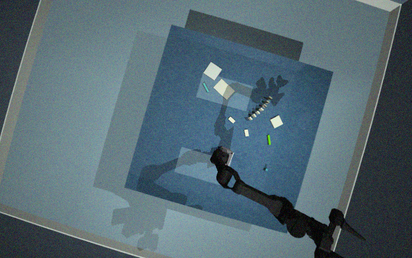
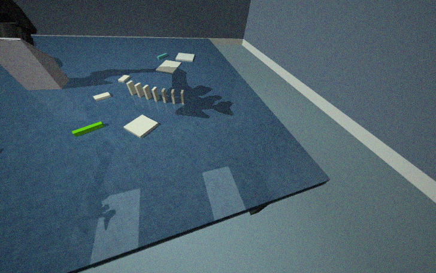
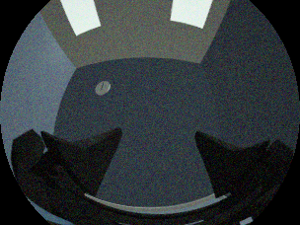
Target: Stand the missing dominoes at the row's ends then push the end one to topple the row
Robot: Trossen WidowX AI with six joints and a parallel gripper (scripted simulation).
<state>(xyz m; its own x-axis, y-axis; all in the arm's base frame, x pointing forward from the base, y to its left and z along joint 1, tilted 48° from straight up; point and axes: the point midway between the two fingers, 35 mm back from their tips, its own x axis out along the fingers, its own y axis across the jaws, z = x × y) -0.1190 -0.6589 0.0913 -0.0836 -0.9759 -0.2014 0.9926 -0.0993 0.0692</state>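
Well inside the blue table's edges [image 1: 170, 194] [image 2: 205, 224], seven dominoes [image 1: 257, 112] [image 2: 155, 94] stand — the jaws spread wide, holding nothing.

Blue-grey walls [image 2: 347, 57]; blue tabletop [image 2: 179, 154]; pale floor [image 2: 308, 231]; shadows across tabletop.
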